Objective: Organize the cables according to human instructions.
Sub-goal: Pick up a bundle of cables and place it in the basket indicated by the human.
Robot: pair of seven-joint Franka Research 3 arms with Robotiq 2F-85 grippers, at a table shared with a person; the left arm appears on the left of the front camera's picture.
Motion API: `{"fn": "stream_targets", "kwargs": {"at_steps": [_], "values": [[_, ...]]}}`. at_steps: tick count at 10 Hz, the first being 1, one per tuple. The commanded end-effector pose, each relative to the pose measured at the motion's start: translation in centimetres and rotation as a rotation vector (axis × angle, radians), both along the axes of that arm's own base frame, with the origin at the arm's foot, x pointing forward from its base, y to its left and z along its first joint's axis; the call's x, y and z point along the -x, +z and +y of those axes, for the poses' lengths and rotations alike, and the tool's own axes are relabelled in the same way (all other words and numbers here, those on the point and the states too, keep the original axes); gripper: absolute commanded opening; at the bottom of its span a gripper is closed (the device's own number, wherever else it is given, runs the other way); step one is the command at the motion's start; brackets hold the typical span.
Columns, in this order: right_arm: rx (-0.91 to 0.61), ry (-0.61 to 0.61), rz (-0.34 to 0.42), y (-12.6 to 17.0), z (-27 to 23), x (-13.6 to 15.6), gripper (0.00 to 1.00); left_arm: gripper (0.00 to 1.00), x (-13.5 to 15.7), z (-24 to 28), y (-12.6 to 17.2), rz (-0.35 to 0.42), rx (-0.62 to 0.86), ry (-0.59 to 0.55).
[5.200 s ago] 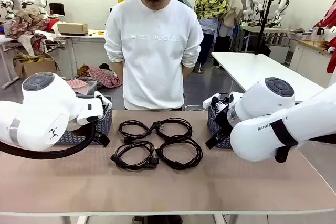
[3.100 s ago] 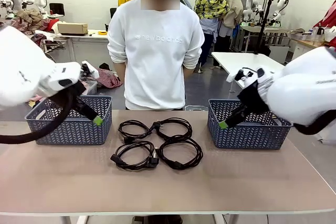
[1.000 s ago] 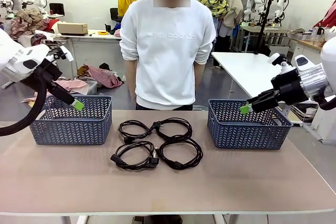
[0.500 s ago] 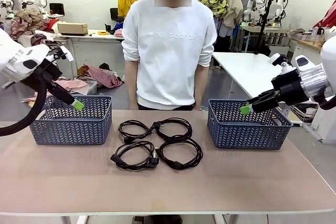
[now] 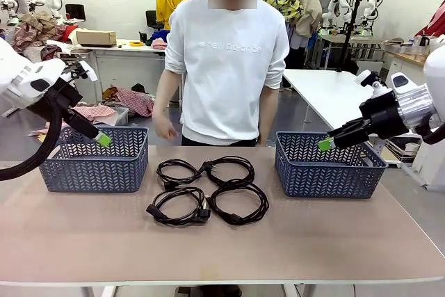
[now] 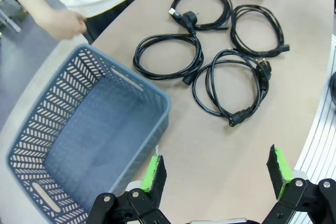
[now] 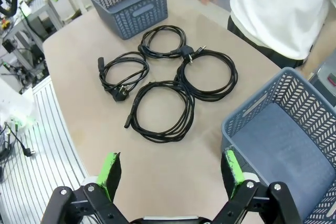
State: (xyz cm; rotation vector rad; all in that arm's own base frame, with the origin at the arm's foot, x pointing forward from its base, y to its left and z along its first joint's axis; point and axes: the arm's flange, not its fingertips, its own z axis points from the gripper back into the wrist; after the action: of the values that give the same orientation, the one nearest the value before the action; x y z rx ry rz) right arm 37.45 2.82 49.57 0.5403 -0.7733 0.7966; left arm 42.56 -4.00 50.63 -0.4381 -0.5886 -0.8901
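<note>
Guessing snagging is the big risk: the four power cords (image 5: 207, 191) sit mid-table between the left basket (image 5: 94, 172) and right basket (image 5: 327, 175), some touching, so lifting one could drag a neighbour. Both the left gripper (image 5: 103, 139) and right gripper (image 5: 325, 145) hang wide open and empty, and misreading the person's hand (image 5: 165, 129) could mean the wrong basket.

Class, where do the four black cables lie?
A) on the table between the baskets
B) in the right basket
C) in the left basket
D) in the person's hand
A: all four cables rest coiled on the table, between the two baskets.
</note>
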Motion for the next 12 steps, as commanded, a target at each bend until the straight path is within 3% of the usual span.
{"fn": "stream_targets", "kwargs": {"at_steps": [1, 12], "values": [[-0.014, 0.022, -0.023, -0.01, -0.04, -0.37, 1.0, 1.0, 0.04, 0.14, 0.16, -0.007, 0.02, -0.011], [-0.014, 0.022, -0.023, -0.01, -0.04, -0.37, 1.0, 1.0, 0.04, 0.14, 0.16, -0.007, 0.02, -0.011]]}}
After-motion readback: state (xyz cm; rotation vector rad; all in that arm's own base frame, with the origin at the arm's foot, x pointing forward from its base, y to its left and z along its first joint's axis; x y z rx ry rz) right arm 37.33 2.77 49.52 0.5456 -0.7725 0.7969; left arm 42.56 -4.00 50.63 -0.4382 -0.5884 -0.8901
